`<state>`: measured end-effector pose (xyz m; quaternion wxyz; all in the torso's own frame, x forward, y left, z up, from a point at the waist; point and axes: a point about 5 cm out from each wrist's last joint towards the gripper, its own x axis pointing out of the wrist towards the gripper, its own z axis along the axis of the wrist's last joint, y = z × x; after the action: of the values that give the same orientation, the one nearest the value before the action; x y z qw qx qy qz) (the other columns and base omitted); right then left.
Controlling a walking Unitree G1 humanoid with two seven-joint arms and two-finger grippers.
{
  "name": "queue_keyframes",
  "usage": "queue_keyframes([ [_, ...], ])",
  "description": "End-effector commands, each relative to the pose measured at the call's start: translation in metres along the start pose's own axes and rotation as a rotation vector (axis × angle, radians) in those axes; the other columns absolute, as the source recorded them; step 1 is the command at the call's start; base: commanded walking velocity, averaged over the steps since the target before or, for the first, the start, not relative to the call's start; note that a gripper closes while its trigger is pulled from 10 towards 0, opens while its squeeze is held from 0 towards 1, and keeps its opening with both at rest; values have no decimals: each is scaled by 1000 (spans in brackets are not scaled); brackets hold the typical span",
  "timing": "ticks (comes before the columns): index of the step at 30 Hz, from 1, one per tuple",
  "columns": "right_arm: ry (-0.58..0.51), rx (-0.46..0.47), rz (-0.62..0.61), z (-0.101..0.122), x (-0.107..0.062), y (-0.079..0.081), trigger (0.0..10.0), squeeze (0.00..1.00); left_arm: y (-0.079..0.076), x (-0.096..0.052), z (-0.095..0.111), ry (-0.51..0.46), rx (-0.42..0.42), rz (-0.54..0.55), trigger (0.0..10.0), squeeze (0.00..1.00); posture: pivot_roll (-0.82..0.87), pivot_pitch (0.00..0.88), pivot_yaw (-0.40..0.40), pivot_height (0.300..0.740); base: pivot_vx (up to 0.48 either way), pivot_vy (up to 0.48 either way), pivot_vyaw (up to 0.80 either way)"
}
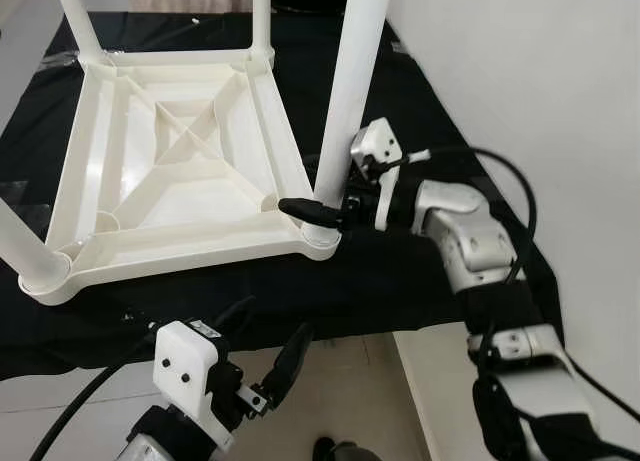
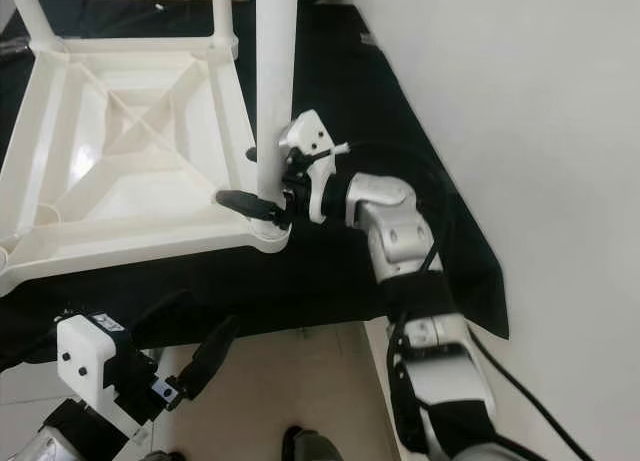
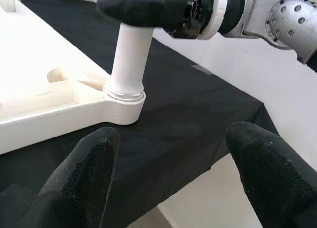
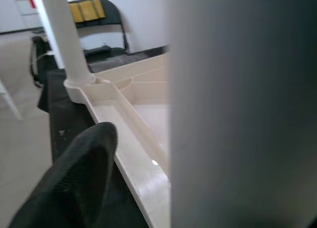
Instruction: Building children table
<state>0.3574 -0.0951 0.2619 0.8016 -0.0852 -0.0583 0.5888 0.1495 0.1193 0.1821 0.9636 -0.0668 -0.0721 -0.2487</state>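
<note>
1. A black cloth (image 1: pixel 400 281) covers a table beside a white wall (image 1: pixel 540 71).
2. An upturned cream plastic tabletop (image 1: pixel 170 171) lies on the cloth.
3. The right gripper (image 1: pixel 322 213) is open around the white tubular leg (image 1: pixel 350 91) just above its corner socket (image 1: pixel 322 239).
4. The left gripper (image 1: pixel 265 366) hangs below with fingers spread, holding nothing.

Black cloth (image 1: pixel 400 281) covers table; inverted white table top (image 1: pixel 170 171) lies on cloth, legs up.

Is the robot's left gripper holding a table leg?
No, the left gripper hangs open and empty below the edge of the black cloth, while the right gripper is open around the white leg.
</note>
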Motion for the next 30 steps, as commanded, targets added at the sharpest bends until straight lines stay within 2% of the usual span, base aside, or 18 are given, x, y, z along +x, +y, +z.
queue_keyframes([
  [1,-17,-5,71,0,6,4,706,0,-3,-1,0,13,-5,-5,10000,0,119,247,-134,740,0,0,0],
  [2,-23,6,92,0,5,4,0,0,-3,-2,-1,14,-6,-5,10000,0,120,249,-134,740,0,0,0],
  [6,-38,25,154,-2,-1,1,0,0,-4,-2,0,15,-7,-4,10000,0,119,250,-135,740,0,0,0],
  [11,-36,31,148,-6,-11,-1,0,0,-4,-2,0,15,-7,-4,10000,0,110,246,-130,740,0,0,0],
  [14,-24,25,89,-14,-29,1,0,0,-4,-2,-1,17,-8,-4,10000,0,96,241,-124,740,0,0,0],
  [16,-1,42,-73,-24,-38,8,0,0,-3,-2,-1,17,-8,-4,10000,0,79,237,-128,740,0,0,0],
  [17,35,36,-365,-35,-39,10,0,0,-2,-2,-2,18,-8,-5,10000,0,75,236,-133,740,0,0,0],
  [18,35,36,-365,-35,-39,10,0,0,-2,-2,-2,18,-8,-5,10000,0,75,236,-133,740,0,0,0],
  [19,49,24,-525,-38,-41,10,0,0,-2,-3,-2,18,-7,-6,10000,0,75,235,-132,740,0,0,0],
  [20,49,24,-525,-38,-41,10,0,0,-2,-3,-2,18,-7,-6,10000,0,75,235,-132,740,0,0,0],
  [21,202,-69,-945,-46,-61,12,0,0,0,-3,-2,19,-7,-6,10000,0,63,233,-126,740,0,0,0],
  [22,202,-69,-945,-46,-61,12,0,0,0,-3,-2,19,-7,-6,10000,0,63,233,-126,740,0,0,0],
  [23,267,-137,-1016,-49,-56,36,0,0,1,-3,-2,19,-6,-6,10000,0,50,223,-108,740,0,0,0],
  [24,267,-137,-1016,-49,-56,36,0,0,1,-3,-2,19,-6,-6,10000,0,50,223,-108,740,0,0,0],
  [26,252,-85,-1022,-51,-36,72,0,0,5,-1,-5,24,-5,-12,10000,0,35,206,-85,740,0,0,0],
  [27,252,-85,-1022,-51,-36,72,0,0,5,-1,-5,24,-5,-12,10000,0,35,206,-85,740,0,0,0],
  [28,226,-43,-970,-53,-25,78,0,0,6,0,-6,25,-7,-16,10000,0,40,195,-83,740,0,0,0],
  [30,184,-15,-962,-49,-11,65,0,0,6,3,-7,26,-11,-26,10000,0,52,189,-82,740,0,0,0],
])
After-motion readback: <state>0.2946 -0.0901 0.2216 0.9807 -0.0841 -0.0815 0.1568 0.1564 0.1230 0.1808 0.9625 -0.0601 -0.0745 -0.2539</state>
